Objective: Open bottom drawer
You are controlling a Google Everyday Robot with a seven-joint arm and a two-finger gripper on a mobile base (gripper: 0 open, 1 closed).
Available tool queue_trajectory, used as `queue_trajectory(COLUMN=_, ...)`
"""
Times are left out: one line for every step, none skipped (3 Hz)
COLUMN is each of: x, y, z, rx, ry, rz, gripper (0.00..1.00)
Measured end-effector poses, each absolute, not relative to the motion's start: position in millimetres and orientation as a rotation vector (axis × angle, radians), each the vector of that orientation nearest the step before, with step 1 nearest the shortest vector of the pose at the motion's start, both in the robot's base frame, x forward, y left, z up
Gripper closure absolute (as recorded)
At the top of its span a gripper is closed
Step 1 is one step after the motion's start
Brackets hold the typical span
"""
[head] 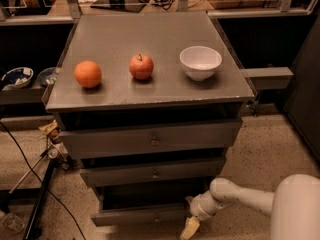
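The grey cabinet [150, 139] with three drawers rises above and left of the tool [190, 228]. The bottom drawer [130, 216] is just left of the tool. High above, the surface [150, 31] carries one bowl [200, 62], one orange [88, 74] and one apple [141, 66]. The tool is spread.

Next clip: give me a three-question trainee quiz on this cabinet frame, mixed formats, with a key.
1. True or false: the gripper is gripping the orange.
2. What sits between the orange and the white bowl on the cabinet top? A) mug B) apple C) can
3. Fill in: the gripper hangs by the right end of the ___ drawer's front.
Key: 1 false; 2 B; 3 bottom drawer.
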State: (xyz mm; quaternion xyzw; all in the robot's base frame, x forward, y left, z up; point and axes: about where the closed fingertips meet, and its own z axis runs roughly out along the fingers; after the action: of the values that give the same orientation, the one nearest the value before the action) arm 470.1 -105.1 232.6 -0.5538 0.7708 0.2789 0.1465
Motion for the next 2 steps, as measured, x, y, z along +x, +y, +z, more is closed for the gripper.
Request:
queue_trajectory(x=467.0, y=-109.1, z=210.7, rx=-1.610, ry=2.259, rz=0.844, gripper=0.00)
queue_trajectory(x=462.6, y=-115.6, z=210.8, rx=-1.597, ry=2.279, rz=0.869, gripper=0.00)
